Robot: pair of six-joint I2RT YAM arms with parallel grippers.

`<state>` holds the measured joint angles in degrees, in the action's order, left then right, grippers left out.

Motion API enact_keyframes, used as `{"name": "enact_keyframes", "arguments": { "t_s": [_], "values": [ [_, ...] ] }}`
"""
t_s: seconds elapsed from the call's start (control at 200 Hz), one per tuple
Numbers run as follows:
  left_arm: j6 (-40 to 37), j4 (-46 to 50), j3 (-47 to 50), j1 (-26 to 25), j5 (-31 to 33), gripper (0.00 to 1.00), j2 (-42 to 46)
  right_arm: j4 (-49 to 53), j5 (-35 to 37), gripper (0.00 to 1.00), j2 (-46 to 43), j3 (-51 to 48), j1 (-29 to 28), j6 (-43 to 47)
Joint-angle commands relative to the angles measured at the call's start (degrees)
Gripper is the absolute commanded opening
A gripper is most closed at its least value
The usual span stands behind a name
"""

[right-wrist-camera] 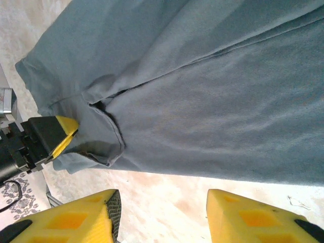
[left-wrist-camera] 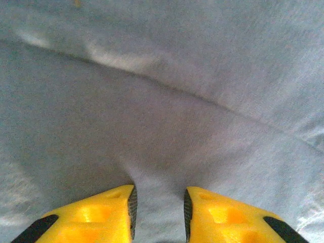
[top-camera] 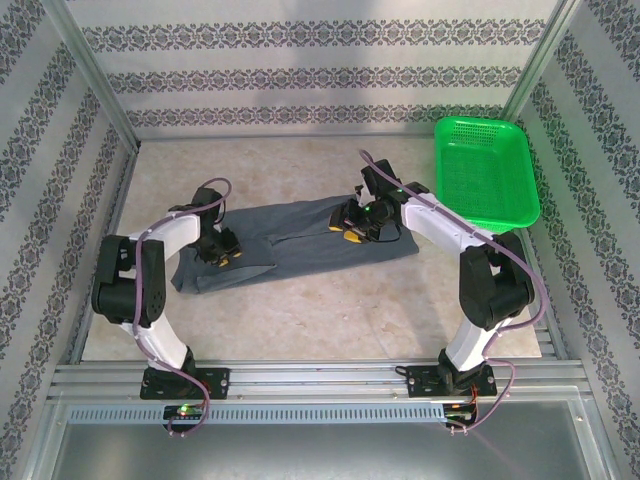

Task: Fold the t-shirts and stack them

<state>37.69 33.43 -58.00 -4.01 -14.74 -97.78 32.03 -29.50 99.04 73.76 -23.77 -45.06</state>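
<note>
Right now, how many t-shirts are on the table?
1. The t-shirt lies partly folded across the table, left of the green basket. Another could be hidden beneath it.

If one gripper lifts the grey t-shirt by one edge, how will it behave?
Probably floppy: the t-shirt lies in soft creases and folds, so it should drape and sag. Likely light, being thin cloth. It may bunch rather than slide on the table when pushed.

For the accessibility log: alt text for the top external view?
A dark grey t-shirt lies in a long band across the table, the left tool at its left end, the right tool over its right part. A green basket sits far right.
</note>
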Motion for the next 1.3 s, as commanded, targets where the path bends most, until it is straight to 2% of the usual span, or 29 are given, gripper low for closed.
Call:
{"name": "enact_keyframes", "arguments": {
  "t_s": [0.0, 0.085, 0.165, 0.23, 0.38, 0.52, 0.719, 0.859, 0.989, 1.139, 1.204, 1.294],
  "values": [
    [0.35, 4.71, 2.26, 0.06, 5.96, 0.42, 7.24, 0.19, 0.01, 0.49, 0.71, 1.39, 0.13, 1.03],
    [3.19, 8.88, 2.98, -0.04, 12.71, 0.56, 14.17, 0.65, 1.68, 0.49, 0.5, 0.77, 0.99, 2.1],
    [6.09, 12.24, 3.97, -0.15, 16.33, 0.61, 20.66, 0.88, 4.05, 0.49, -0.37, -1.38, 3.33, 2.86],
    [9.17, 14.41, 5.08, -0.17, 15.1, 0.57, 24.51, 1.78, 5.8, 0.47, -0.83, -3.0, 6.52, 3.4],
    [22.78, 9.96, 12.99, -3.62, 2.92, 0.4, 29.1, 2.4, 9.05, 0.43, 1.58, -2.14, 13.33, 8.81],
    [34.4, -1.5, 19.82, -4.91, -0.25, 0.38, 28.44, 6.78, 11.01, 0.38, 11.93, 9.49, 15.5, 14.09],
    [41.14, -8.9, 20.29, -4.78, 0.16, 0.37, 21.67, 14.74, 16.28, 0.35, 26.6, 28.52, 15.03, 16.25],
    [39.36, -8.5, 19.68, -2.86, 1.39, 0.35, 15.98, 24.62, 22.27, 0.34, 34.36, 38.56, 13.95, 18.06],
    [34.78, -8.49, 17.19, 2.16, 2.33, 0.34, 11.48, 32.72, 28.32, 0.33, 37.0, 40.61, 12.54, 19.78],
    [25.74, -7.75, 7.5, 6.33, 1.38, 0.34, 2.84, 36.6, 32.74, 0.34, 34.23, 33.31, 10.5, 19.68],
    [21.74, -6.8, 0.96, 6.95, -0.27, 0.34, -3.07, 35.85, 34.11, 0.34, 30.53, 26.59, 9.66, 17.91],
    [16.63, -4.11, -10.18, 7.09, -2.45, 0.34, -12.64, 32.29, 32.45, 0.35, 23.76, 15.2, 8.67, 14.04]
  ]
}}
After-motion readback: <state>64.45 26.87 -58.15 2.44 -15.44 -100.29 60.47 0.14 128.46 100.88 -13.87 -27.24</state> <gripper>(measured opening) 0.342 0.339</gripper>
